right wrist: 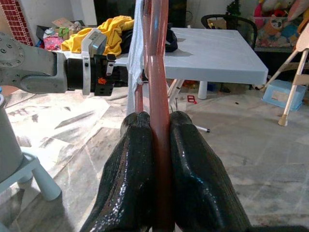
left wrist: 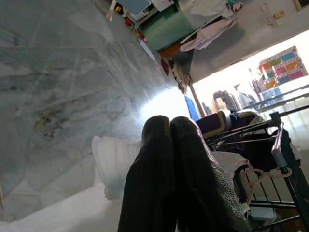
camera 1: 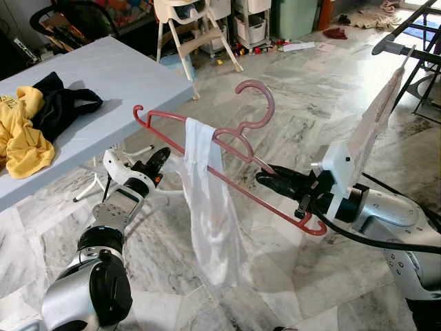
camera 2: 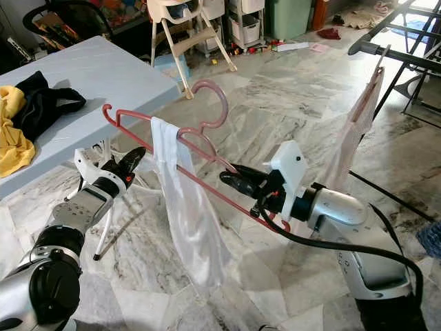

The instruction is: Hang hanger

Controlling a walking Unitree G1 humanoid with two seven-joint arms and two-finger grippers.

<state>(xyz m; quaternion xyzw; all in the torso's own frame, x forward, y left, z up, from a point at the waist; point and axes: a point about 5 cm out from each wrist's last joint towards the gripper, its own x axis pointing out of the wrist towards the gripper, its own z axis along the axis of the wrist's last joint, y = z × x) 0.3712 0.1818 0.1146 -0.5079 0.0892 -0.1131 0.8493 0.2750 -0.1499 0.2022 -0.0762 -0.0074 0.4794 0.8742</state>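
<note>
A pink plastic hanger is held in the air over the marble floor, hook up, with a white garment draped over its bar. My right gripper is shut on the hanger's upper sloping arm, and the right wrist view shows the red arm pinched between the black fingers. My left gripper is shut and holds nothing, just left of the garment, with its fingers pressed together. A black drying rack stands at the far right with a pale cloth hanging from it.
A light blue table at the left carries yellow and black clothes. A white stool stands below its edge. A high chair, storage drawers and a green bin line the back. Open marble floor lies ahead.
</note>
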